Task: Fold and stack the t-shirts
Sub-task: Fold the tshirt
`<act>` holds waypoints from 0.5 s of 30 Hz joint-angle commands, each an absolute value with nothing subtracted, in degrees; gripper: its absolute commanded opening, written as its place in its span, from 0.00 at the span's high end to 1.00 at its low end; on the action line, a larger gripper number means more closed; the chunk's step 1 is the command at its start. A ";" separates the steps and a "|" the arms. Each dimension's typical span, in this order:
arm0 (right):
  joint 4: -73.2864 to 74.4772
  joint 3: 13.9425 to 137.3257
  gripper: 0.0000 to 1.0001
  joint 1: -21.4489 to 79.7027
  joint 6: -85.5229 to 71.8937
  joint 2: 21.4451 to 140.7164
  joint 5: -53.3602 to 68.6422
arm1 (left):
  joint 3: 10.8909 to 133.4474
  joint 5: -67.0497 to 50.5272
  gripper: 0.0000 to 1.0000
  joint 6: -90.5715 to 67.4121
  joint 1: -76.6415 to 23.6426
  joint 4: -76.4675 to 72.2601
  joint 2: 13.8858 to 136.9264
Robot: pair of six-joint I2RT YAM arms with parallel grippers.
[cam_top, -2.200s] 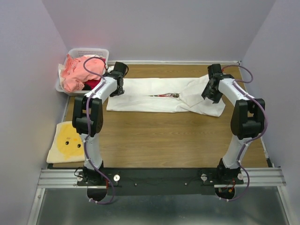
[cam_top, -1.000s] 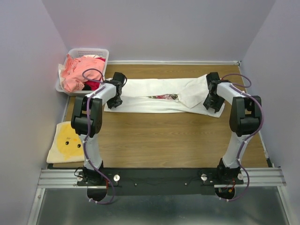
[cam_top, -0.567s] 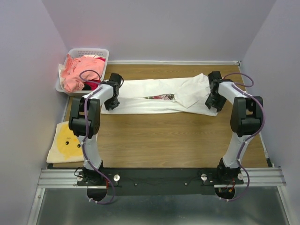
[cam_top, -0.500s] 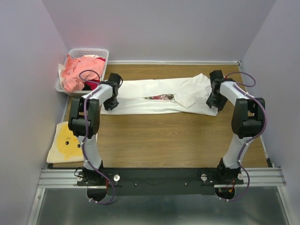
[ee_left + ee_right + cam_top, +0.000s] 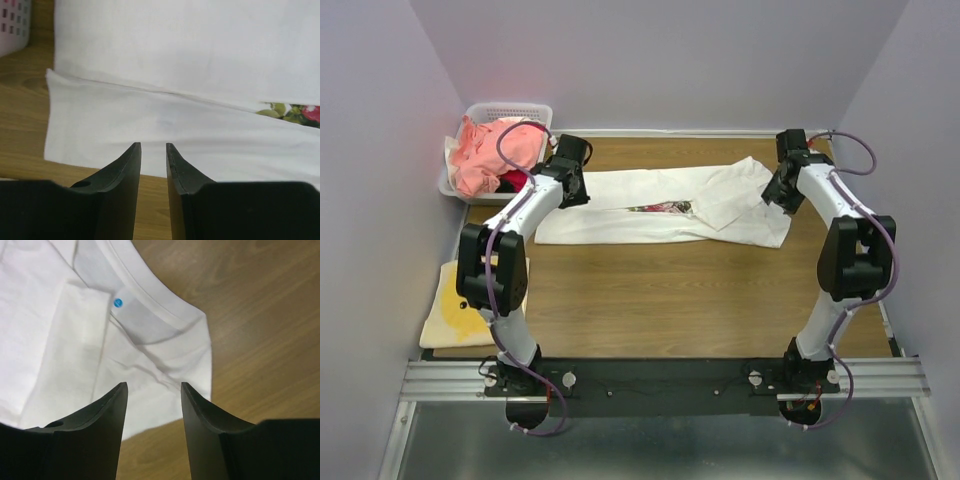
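Overhead: basket with salmon-pink t-shirts

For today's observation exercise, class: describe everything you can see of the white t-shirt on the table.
The white t-shirt looks like soft, thin cotton. It lies flat on the wooden table, folded lengthwise into a long band running left to right, collar end to the right. A sliver of floral print shows between the folded flaps. Its ribbed neckline carries a small blue dot inside.
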State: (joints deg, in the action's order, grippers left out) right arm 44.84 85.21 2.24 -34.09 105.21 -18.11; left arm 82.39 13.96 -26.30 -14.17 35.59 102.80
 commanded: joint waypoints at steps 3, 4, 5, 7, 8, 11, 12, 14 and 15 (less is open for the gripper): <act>38.76 93.07 0.53 1.93 -33.84 114.86 -13.10 | 84.90 5.36 0.66 -25.66 -18.80 30.76 104.85; 38.59 93.95 0.55 1.93 -33.84 116.09 -12.92 | 85.25 5.36 0.66 -25.58 -19.07 30.76 105.38; 38.15 95.87 0.56 1.93 -33.75 118.19 -12.57 | 85.60 5.27 0.66 -25.66 -19.33 30.76 105.55; 37.79 97.46 0.58 1.85 -33.75 120.14 -12.39 | 85.69 5.27 0.66 -25.84 -19.77 30.94 105.91; 37.44 98.78 0.58 1.93 -33.58 120.84 -12.57 | 85.43 5.27 0.66 -25.93 -19.78 30.94 105.91; 37.44 100.63 0.59 1.93 -33.14 123.74 -13.01 | 84.82 5.80 0.67 -26.01 -19.86 31.03 105.91; 37.35 101.59 0.59 1.93 -33.05 124.88 -13.01 | 84.73 6.06 0.66 -25.93 -19.78 31.11 106.00; 37.35 102.48 0.60 1.93 -32.96 126.03 -13.36 | 84.55 6.33 0.67 -26.01 -19.78 31.29 106.08; 37.35 103.09 0.60 1.85 -32.87 126.47 -13.71 | 84.55 6.42 0.67 -26.02 -19.86 31.38 106.17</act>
